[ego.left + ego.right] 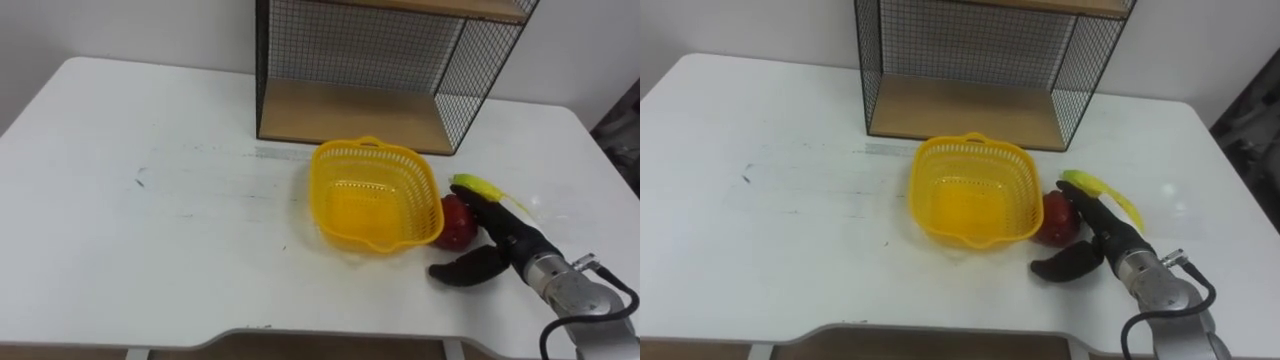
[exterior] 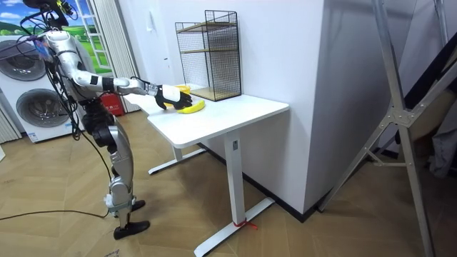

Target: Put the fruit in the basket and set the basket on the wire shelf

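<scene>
Rt hand [image 1: 508, 243] lies open w/ fingers spread and thumb low, gripping nothing. My fingertips are at the rt side of the red apple [image 1: 455, 222]; can't tell if they touch it. Banana [image 1: 485, 187] lies just beyond my fingers. Yellow basket [image 1: 365, 147] sits upright against the apple, left of my fingers. Wire shelf [image 1: 350, 40] stands behind the basket on the white table [image 1: 150, 200].

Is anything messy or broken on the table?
Nothing is spilled or broken. The yellow plastic basket sits upright and empty on the white table; the red apple and yellow banana lie beside it, by the right hand. Faint dark smudges mark the tabletop.
</scene>
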Available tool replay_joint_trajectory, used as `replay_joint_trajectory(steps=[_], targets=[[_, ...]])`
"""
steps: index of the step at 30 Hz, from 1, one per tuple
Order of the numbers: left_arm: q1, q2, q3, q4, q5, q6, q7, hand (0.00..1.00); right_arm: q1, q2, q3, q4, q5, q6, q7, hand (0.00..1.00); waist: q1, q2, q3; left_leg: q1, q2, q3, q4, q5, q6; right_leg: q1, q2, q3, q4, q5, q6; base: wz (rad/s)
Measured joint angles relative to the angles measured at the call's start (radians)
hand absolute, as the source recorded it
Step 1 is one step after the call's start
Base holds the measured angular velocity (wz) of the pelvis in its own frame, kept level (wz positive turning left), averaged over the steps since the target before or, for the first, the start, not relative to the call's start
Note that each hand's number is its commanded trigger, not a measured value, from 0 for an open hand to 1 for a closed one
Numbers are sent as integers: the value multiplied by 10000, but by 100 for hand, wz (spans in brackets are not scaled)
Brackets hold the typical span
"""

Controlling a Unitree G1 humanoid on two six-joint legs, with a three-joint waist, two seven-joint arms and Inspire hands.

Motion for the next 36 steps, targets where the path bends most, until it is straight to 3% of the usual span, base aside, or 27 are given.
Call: replay_joint_trajectory(steps=[2,3,4,15,36], targets=[[-2,8,0,0,0,0,0,0,-5,0,0,5,0,0,0,0,0,3,2,0,0,0,0,0,0,0,0,0,0,1,0,0],[-3,12,0,0,0,0,0,0,-6,0,0,5,0,-1,0,20,0,3,2,0,-1,0,0,0,0,0,0,0,0,1,0,0],[-3,16,0,-1,0,0,0,0,-8,0,0,5,0,-1,0,100,0,4,3,0,0,-1,0,0,0,0,0,0,0,1,0,0],[-27,20,-3,72,0,46,0,0,-354,-255,-24,186,-511,-64,-485,100,-5,63,20,-20,-4,-43,-9,-2,-3,-9,4,-26,-16,1,0,1],[-106,22,10,103,-2,79,-1,0,-354,-221,-25,447,164,-5,-756,100,80,69,17,-5,-37,-121,-7,-1,-4,104,-2,-73,-156,6,6,0]])
